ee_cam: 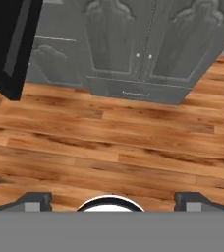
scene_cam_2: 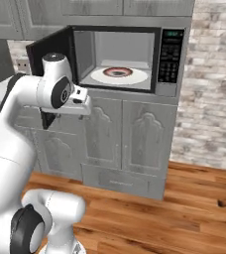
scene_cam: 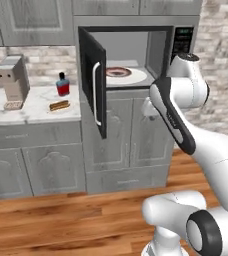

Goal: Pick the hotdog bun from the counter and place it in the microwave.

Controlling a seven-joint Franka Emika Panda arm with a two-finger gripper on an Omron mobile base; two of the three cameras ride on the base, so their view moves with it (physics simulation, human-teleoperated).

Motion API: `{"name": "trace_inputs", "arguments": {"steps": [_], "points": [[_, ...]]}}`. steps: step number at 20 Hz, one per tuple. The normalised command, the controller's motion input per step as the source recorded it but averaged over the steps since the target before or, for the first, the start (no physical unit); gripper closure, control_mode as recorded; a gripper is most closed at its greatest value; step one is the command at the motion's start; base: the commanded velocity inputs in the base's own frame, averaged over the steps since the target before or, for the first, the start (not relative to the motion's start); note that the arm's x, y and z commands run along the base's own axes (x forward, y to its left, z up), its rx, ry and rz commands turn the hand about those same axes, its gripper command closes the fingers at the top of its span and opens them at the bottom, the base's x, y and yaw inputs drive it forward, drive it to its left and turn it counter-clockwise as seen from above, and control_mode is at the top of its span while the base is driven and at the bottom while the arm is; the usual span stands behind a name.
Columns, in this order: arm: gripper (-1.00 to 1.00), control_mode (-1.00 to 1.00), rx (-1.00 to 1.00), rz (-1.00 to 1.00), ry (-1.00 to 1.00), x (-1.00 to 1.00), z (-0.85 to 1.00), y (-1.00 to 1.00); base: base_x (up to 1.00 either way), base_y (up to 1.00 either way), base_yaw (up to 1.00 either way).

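Observation:
The hotdog bun [scene_cam: 59, 105] lies on the white marble counter [scene_cam: 31, 114], left of the microwave [scene_cam: 183, 41]. The microwave's door [scene_cam: 93, 85] stands swung open toward the bun's side, and the white turntable [scene_cam_2: 135, 77] inside carries a dark-ringed plate. My gripper [ee_cam: 112, 201] hangs in front of the microwave, below its opening, and points down at the floor. Its fingertips [ee_cam: 35, 199] stand wide apart and open, with nothing between them. The bun is well to the gripper's left.
A red bottle with a black cap [scene_cam: 62, 85] and a tan coffee machine [scene_cam: 12, 80] stand on the counter behind the bun. The open door's black lower corner [ee_cam: 11, 49] hangs near the hand. Grey cabinets [ee_cam: 143, 44] and wooden floor [ee_cam: 133, 138] lie below.

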Motion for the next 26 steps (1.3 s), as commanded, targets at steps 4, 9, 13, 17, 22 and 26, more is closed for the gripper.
{"name": "trace_inputs", "arguments": {"steps": [4,9,13,17,22,26], "points": [[-1.0,1.0,0.0,0.0,0.0,0.0,0.0,0.0,-0.05,1.0,0.0],[-1.0,1.0,0.0,0.0,0.0,0.0,0.0,0.0,0.21,1.0,-0.03],[-1.0,1.0,0.0,0.0,0.0,0.0,0.0,0.0,0.98,1.0,-0.15],[-1.0,1.0,0.0,0.0,0.0,0.0,0.0,0.0,1.0,0.95,-0.18],[-1.0,1.0,0.0,0.0,0.0,0.0,0.0,0.0,1.0,0.98,-0.17],[-1.0,1.0,0.0,0.0,0.0,0.0,0.0,0.0,1.0,0.63,-0.16]]}}
